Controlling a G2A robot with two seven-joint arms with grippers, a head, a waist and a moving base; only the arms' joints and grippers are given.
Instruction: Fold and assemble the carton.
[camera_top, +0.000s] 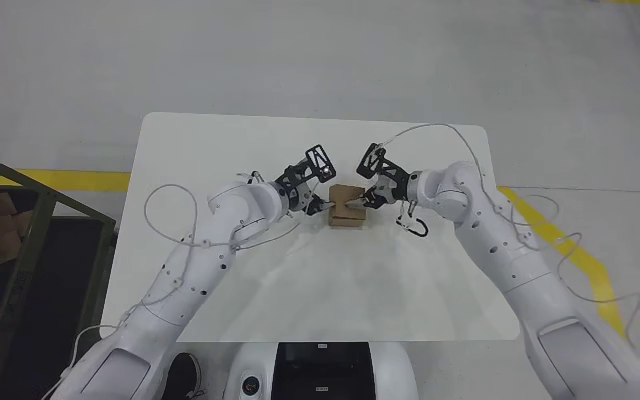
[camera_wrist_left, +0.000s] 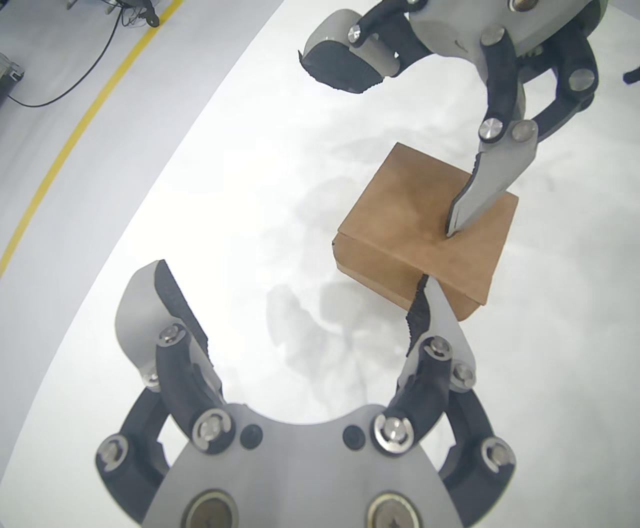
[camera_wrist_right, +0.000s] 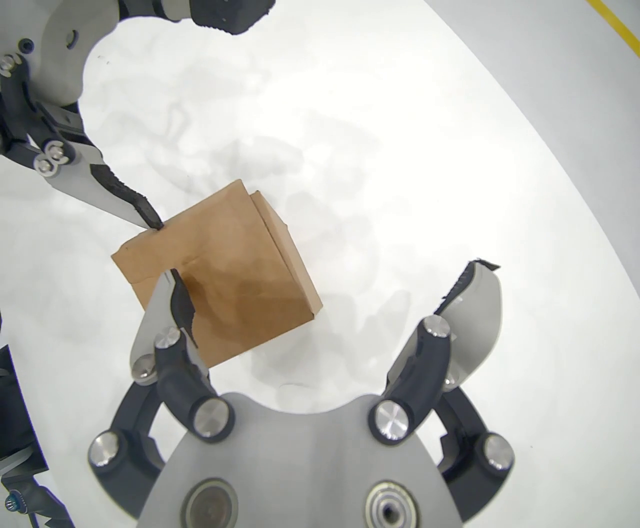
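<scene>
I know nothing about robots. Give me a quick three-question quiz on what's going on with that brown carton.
1. True or false: the carton lies unfolded, as a flat sheet, on the table.
2. How many fingers touch the carton? A: none. B: one of the left gripper and one of the right gripper. C: all four.
3. Fill in: both grippers stand ___ (open or shut).
Key: 1 false, it is already box-shaped. 2 B. 3 open.
</scene>
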